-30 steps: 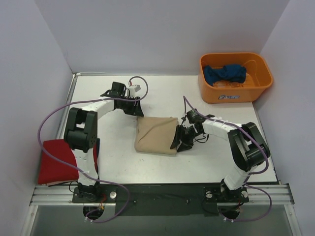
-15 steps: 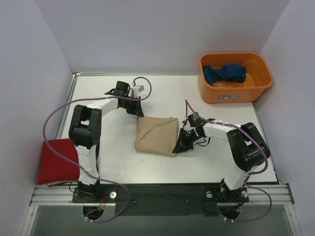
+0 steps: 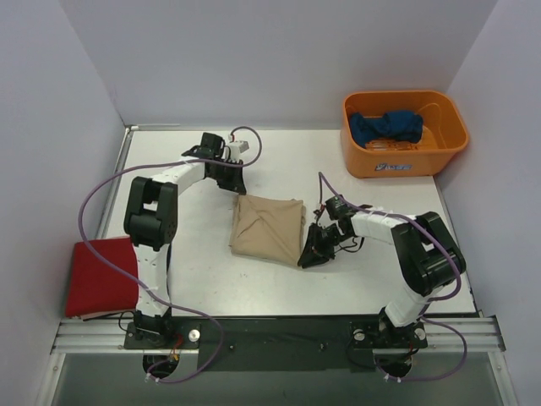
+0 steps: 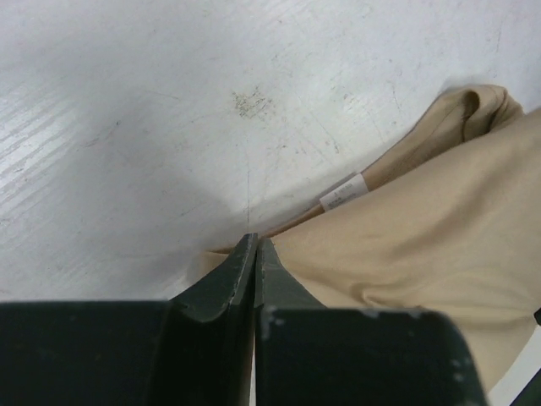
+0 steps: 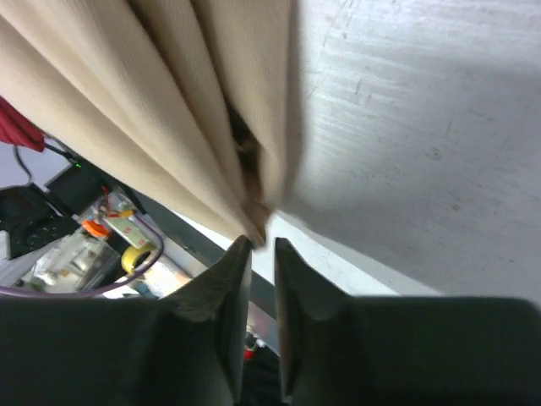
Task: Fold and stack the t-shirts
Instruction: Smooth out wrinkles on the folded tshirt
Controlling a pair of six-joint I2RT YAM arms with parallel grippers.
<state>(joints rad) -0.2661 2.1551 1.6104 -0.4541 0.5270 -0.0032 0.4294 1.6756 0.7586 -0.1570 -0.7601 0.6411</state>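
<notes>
Top view: the orange bin (image 3: 404, 158) at 1 o'clock has a label (image 3: 390, 167) too small to read. The blue t-shirt (image 3: 386, 127) lies inside it, and the red t-shirt (image 3: 101, 277) lies at 8 o'clock. The folded tan t-shirt (image 3: 268, 230) sits mid-desk (image 3: 203, 271) between the left fingers (image 3: 230, 176) and right fingers (image 3: 311, 252).

Left wrist: the white tag (image 4: 342, 193) is unreadable. The fingers are pressed together, with tan cloth at 3 o'clock.

Right wrist: the fingers are narrowly parted and empty, with tan folds at 12 o'clock by the tips.

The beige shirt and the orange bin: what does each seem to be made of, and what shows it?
The beige shirt looks like soft matt knit cloth, probably cotton: it creases, folds in layers and shows a fine texture up close. The orange bin looks like smooth moulded plastic: stiff walls, rounded rim, even colour.
</notes>
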